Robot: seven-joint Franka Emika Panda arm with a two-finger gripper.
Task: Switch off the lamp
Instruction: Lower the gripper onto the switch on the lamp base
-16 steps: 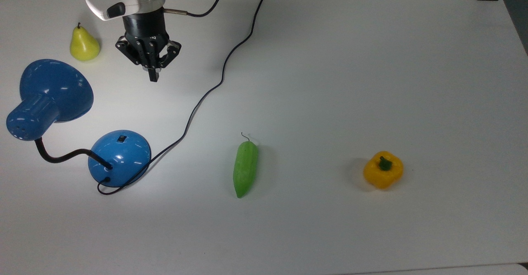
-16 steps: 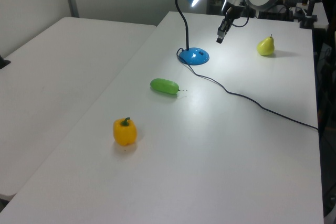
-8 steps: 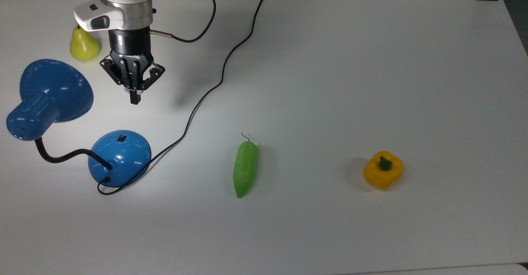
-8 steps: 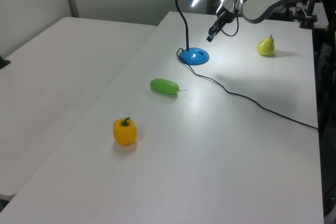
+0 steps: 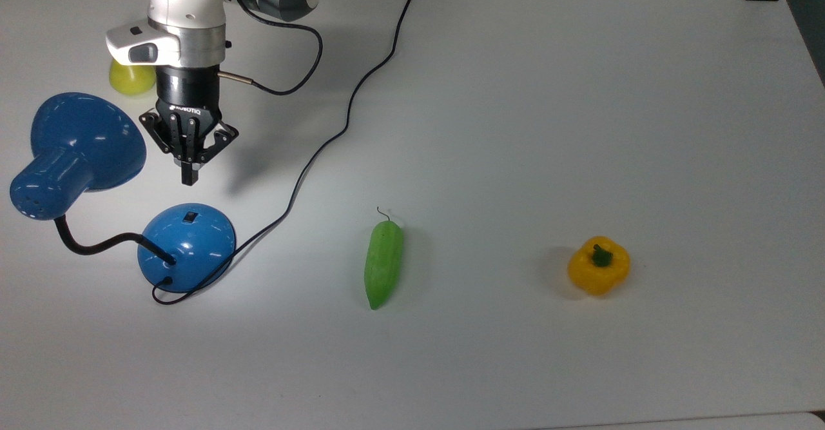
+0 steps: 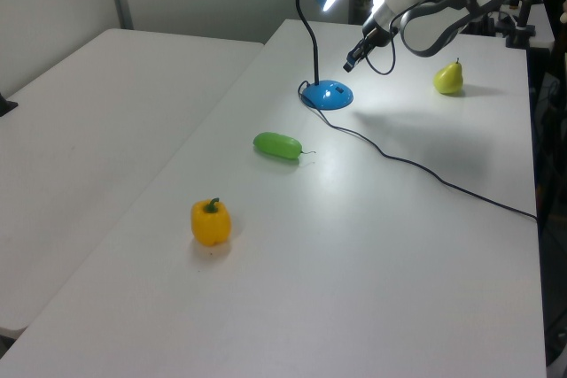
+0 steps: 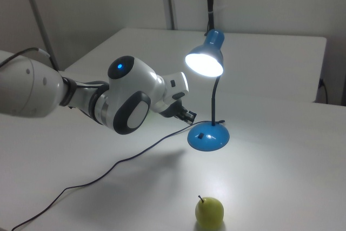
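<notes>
Near the top view's left edge, the lamp (image 5: 80, 153) is standing on the white table (image 5: 515, 127), its blue shade tipped over and glowing in the right view, so it is plainly not yet switched off. Its round base (image 5: 187, 246) is sitting just below the shade in the top view, with the small black switch (image 5: 188, 216) facing up on the dome, which is where a press has to land. The end effector (image 5: 189, 175) is hanging in the air just above the base in the top view, apart from it, its fingers drawn together into a narrow point holding nothing; that pinched tip looks suited to poking the switch. The black cord (image 5: 335, 133) is trailing from the base across the table toward the top view's far edge. A pear (image 7: 208, 211), a green cucumber (image 5: 383, 263) and a yellow pepper (image 5: 599, 265) are lying well clear. White lettering on the black wrist collar appears to read "ROBOTIQ".
</notes>
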